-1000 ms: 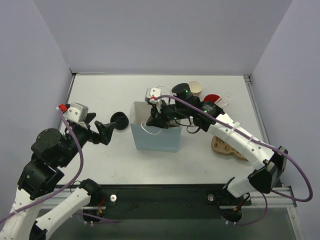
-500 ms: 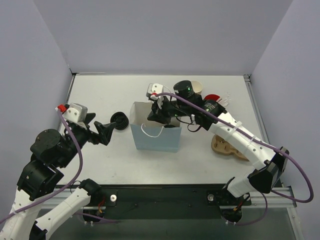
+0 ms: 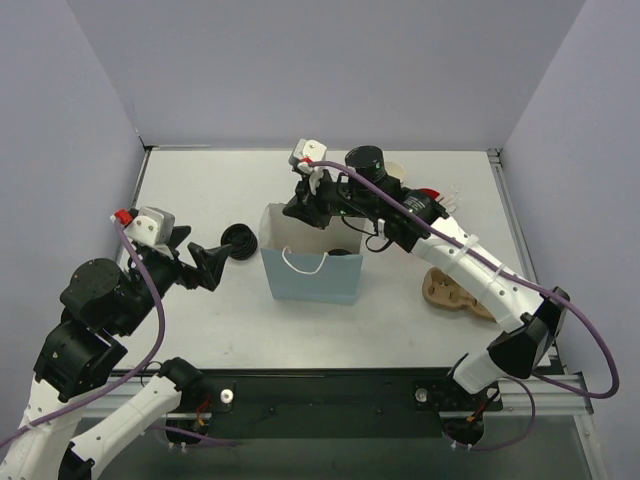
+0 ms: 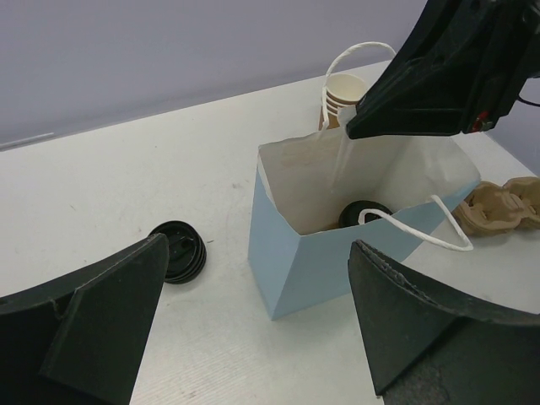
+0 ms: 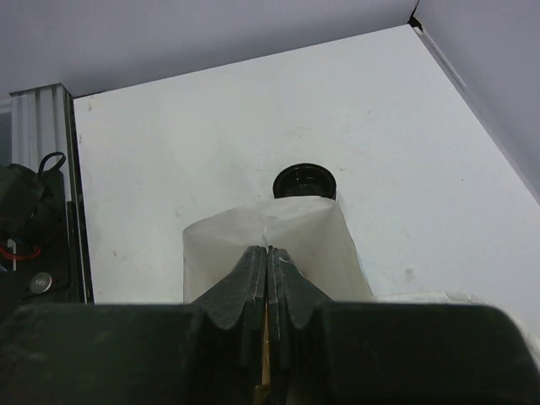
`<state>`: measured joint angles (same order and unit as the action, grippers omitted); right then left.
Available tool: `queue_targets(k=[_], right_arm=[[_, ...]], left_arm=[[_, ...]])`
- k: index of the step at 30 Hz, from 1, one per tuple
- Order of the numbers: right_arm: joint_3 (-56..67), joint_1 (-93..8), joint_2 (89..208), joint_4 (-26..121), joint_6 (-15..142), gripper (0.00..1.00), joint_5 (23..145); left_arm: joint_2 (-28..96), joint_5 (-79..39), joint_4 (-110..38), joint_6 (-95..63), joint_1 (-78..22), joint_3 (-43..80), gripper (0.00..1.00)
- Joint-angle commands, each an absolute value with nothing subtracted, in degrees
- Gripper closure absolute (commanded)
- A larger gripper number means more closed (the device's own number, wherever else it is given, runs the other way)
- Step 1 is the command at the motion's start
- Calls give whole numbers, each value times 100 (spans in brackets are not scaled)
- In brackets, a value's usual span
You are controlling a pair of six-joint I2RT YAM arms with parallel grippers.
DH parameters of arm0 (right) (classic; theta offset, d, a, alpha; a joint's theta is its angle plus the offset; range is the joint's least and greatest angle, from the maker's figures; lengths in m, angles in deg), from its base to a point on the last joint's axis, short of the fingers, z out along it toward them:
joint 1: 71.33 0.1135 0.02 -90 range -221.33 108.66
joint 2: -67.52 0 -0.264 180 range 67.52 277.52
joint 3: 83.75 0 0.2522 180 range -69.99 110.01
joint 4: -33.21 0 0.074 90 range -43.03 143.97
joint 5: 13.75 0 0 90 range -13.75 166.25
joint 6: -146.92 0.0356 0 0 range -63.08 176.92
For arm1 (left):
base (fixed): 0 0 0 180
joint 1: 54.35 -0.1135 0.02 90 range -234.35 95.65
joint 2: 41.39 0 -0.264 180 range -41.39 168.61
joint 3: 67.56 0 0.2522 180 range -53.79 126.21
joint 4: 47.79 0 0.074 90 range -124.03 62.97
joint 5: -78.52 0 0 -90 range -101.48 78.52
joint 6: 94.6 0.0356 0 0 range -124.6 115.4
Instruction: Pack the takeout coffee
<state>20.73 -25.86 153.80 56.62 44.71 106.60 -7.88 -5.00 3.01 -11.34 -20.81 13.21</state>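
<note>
- Takeout coffee (image 4: pixel 364 213) sits down inside the pale blue paper bag (image 4: pixel 304 261), toward the bag's 3 o'clock end in the top view. Only its round black plastic lid shows. The brown kraft cup beneath is hidden by the bag's walls.
- That bag stands upright near the middle of the white worktop (image 3: pixel 200 190) with its mouth open. Its front white cord handle (image 4: pixel 422 229) is flopped over the front wall.
- The right jaws are nearly shut above the bag's mouth, toward its 11 o'clock side. They are pinching what looks like a thin whitish thing, which hangs down into the bag (whether the rear cord handle is caught in too, I cannot tell).
- The left jaws are spread wide with nothing between them. They hang at the bag's 9 o'clock, near the stack of loose black plastic lids (image 3: pixel 238 243) and apart from the bag.
- Lying unused are the stack of lidless brown paper cups (image 3: pixel 392 176) at the bag's 1 o'clock and the tan moulded-pulp cup carrier (image 3: pixel 448 290) at its 4 o'clock.
- As I judge it, the main step is done, since the coffee is in the bag and looks upright. What seems left is small: the right jaws let go of the thin thing, into the bag, and that arm clears the bag without tipping it.
</note>
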Motion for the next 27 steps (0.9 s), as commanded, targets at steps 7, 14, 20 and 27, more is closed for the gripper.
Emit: queue_targets(k=[7,14,20,27], right_arm=[[2151,-2449,15735,4188,5559,100,10763],[1176,-2405,15568,3274,6105,100,10184],[885,-2466,15383,3334,6439,67,9227],[1718,-2484,15102,4510,6307,24,8251]], left_arm=[[-843,-419,200,-987,-2104,1353,3],[-914,-384,314,-970,-2104,1370,3],[-879,-392,393,-882,-2104,1458,3],[-870,-436,377,-925,-2104,1467,3]])
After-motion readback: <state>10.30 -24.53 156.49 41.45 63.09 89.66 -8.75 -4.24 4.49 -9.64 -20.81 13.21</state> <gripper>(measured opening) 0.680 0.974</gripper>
